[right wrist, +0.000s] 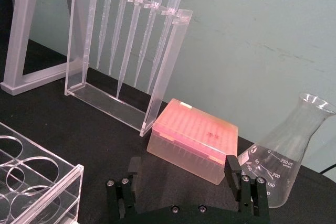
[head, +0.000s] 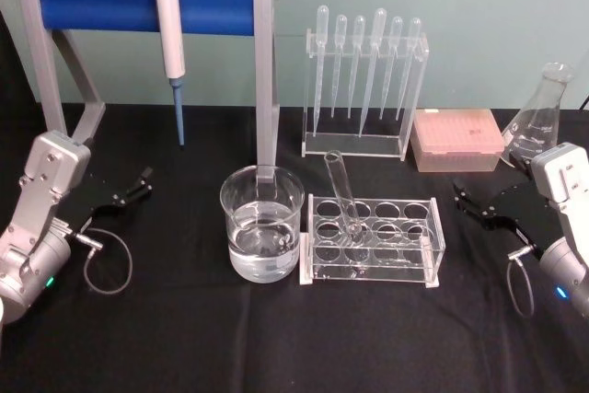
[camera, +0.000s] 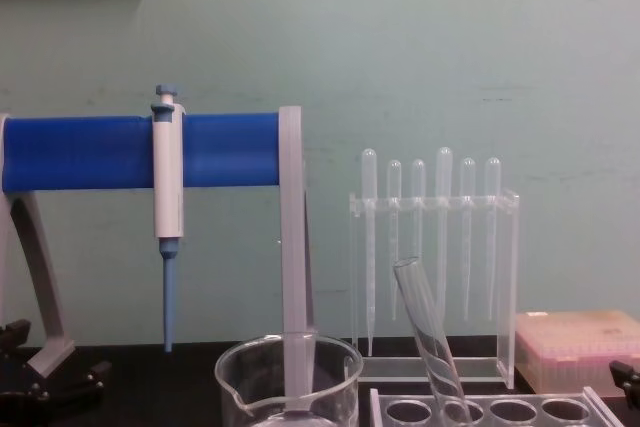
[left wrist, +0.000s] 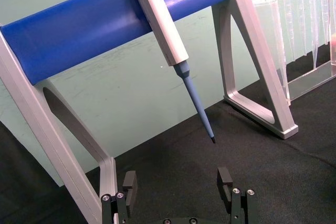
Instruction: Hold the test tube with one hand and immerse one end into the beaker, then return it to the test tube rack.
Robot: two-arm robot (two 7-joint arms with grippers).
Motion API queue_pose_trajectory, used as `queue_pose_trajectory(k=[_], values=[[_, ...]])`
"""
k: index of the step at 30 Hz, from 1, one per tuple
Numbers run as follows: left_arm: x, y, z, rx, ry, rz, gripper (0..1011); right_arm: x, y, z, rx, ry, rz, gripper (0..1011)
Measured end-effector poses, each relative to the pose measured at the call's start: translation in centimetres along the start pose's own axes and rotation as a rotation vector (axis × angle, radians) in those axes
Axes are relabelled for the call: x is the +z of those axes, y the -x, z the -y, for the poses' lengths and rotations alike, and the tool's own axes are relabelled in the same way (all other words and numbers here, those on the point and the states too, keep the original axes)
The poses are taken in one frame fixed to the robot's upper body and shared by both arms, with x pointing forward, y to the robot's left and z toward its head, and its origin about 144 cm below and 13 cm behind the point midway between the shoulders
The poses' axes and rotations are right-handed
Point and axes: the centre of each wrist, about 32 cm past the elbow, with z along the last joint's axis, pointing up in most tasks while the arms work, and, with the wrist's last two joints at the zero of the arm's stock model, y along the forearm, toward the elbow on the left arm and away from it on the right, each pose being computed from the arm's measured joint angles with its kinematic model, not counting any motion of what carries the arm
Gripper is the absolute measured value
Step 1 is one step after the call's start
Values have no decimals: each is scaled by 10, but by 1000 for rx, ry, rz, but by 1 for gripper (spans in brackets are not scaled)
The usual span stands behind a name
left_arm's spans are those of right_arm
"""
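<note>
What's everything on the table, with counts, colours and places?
test tube: one, clear, leaning in the test tube rack
test tube rack: one, clear, centre front
beaker: one, clear, part-filled, left of the rack
bulb pipettes: six, frosted, hanging in a clear stand behind
tip box: one, pink, right rear
flask: one, clear, right rear
micropipette: one, white and blue, hanging on blue-barred stand, left rear
left hand: one, black, open, left edge
right hand: one, black, open, right edge

What I see on my black tabletop (head: 184,338)
Blue bar (head: 101,2) on a grey frame (head: 265,71), white-and-blue pipettor (head: 169,25), clear test tube (head: 342,192) and beaker (head: 261,198), pink tip box (head: 457,138), black left pincer (left wrist: 177,182) and right pincer (right wrist: 182,166).
</note>
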Motion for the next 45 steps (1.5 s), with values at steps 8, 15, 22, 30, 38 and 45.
queue_pose_trajectory(k=[8, 15, 22, 30, 38, 45], values=[[0, 0, 0, 0, 0, 0, 1000, 0, 0, 0, 0, 0, 0, 1002], [0, 0, 0, 0, 0, 0, 1000, 0, 0, 0, 0, 0, 0, 1002], [0, 0, 0, 0, 0, 0, 1000, 0, 0, 0, 0, 0, 0, 1002], [0, 0, 0, 0, 0, 0, 1000, 0, 0, 0, 0, 0, 0, 1002], [0, 0, 0, 0, 0, 0, 1000, 1, 0, 3, -4, -5, 0, 1003], [0, 0, 0, 0, 0, 0, 1000, 15, -1, 23, 5, -40, 2, 1002]])
